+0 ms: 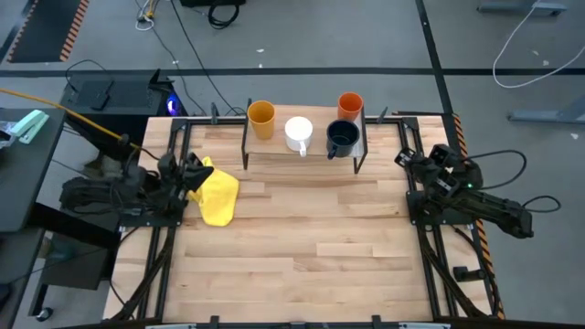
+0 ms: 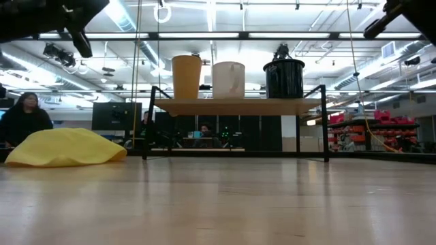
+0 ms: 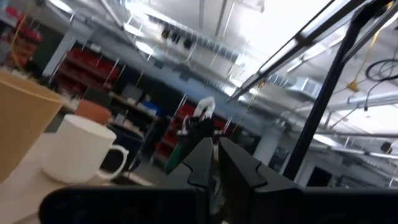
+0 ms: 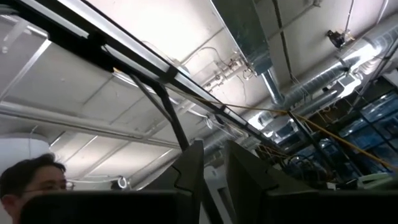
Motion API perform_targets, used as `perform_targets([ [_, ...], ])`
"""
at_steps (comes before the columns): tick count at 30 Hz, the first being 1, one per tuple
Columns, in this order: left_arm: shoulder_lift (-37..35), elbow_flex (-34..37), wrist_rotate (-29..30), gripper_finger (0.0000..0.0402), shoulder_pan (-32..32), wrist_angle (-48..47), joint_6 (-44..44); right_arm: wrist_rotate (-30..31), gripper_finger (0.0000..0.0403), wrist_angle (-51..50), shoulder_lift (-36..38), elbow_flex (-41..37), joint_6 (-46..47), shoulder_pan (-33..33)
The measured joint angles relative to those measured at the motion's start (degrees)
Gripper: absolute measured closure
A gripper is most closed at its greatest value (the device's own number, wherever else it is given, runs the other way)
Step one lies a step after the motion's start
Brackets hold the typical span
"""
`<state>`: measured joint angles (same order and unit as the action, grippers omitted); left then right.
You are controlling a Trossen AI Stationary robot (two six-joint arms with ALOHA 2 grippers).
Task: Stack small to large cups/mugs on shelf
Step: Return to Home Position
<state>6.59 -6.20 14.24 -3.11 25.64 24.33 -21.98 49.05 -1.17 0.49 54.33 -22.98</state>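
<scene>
Left claw (image 1: pixel 189 174) hangs off the left end of the shelf (image 1: pixel 274 157), on its near side and just beside the yellow cloth (image 1: pixel 218 194). Its fingers are drawn all but together and grip nothing. Right claw (image 1: pixel 405 157) sits off the shelf's right end, near that end's black leg, likewise nearly closed and empty. The two look about equally near the shelf.

The shelf's long axis runs along the far edge of the tabletop (image 1: pixel 302 260), from one arm's side to the other. On it stand the yellow cup (image 1: pixel 261 119) at the left end, the white mug (image 1: pixel 299 133) in the middle and the navy mug (image 1: pixel 342 139) toward the right end. The orange cup (image 1: pixel 350 105) is behind the navy mug at the far right corner. All four are upright and well apart from both claws.

With nothing held, the stacking seems still to come. Each claw lies outside a shelf end, not over it, so each must reach in to get to a cup. The two arms have about the same room beside the legs.
</scene>
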Motion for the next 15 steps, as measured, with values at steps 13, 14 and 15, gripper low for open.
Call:
perform_targets([
  [13, 0.02, 4.84, 0.02, 0.0371, 0.00, 1.88, -3.45, -5.40, 0.0331, -16.00, -0.02, 0.07, -7.34, 0.01],
  [14, 0.02, 4.82, 0.02, 0.0372, 0.00, 0.65, -3.92, -5.72, 0.0331, -18.57, -0.02, 0.07, -8.03, 0.02],
  [15, 0.02, 4.81, 0.02, 0.0373, 0.00, -0.53, -4.25, -5.75, 0.0331, -21.17, -0.02, 0.07, -8.65, 0.00],
])
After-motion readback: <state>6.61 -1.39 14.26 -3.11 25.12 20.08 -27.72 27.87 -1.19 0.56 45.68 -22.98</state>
